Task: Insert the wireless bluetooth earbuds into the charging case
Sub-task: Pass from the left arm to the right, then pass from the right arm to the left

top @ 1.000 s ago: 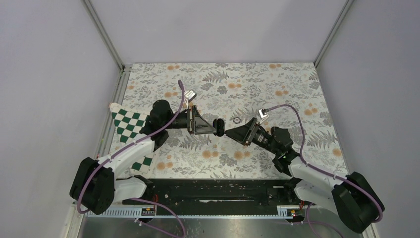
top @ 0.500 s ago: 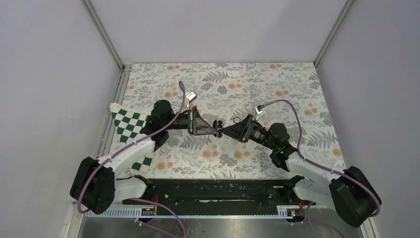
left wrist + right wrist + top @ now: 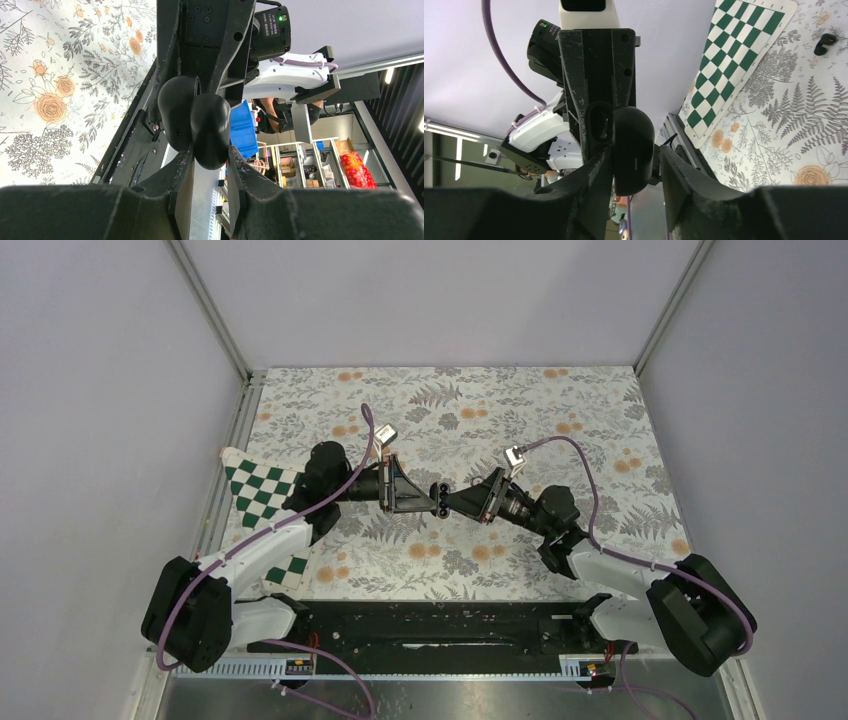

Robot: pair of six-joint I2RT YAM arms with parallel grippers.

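Meeting above the middle of the floral tablecloth [image 3: 520, 400], the two arms point tip to tip. The charging case [image 3: 210, 125] is held up in the air between them, off the cloth. A green-and-white checkerboard mat [image 3: 262, 502] lies at the left edge of the table, partly under the left arm. A purple cable [image 3: 365, 435] loops over that arm's wrist. In the right wrist view one earbud [image 3: 825, 44] lies on the cloth just past the far corner of the mat, well apart from both grippers and the case.

The case is hinged open, and its two black shells stand side by side. From each wrist camera the opposite gripper's body fills the space directly behind the case and blocks the table beyond it.

The left gripper [image 3: 210, 167] has its fingers drawn in to a narrow gap. The nearer rounded shell sits between them, touching both inner faces, so it is clamped there. The other shell juts out beside it, up against the right arm's fingers.

The right gripper [image 3: 636, 165] is also nearly closed, with a rounded shell filling the space between its fingers. That shell touches one finger. A sliver of gap seems to show at the other, so I cannot tell whether this gripper is actually gripping. The shell beside it shows an oval hollow facing the camera and lies against the left gripper's body.
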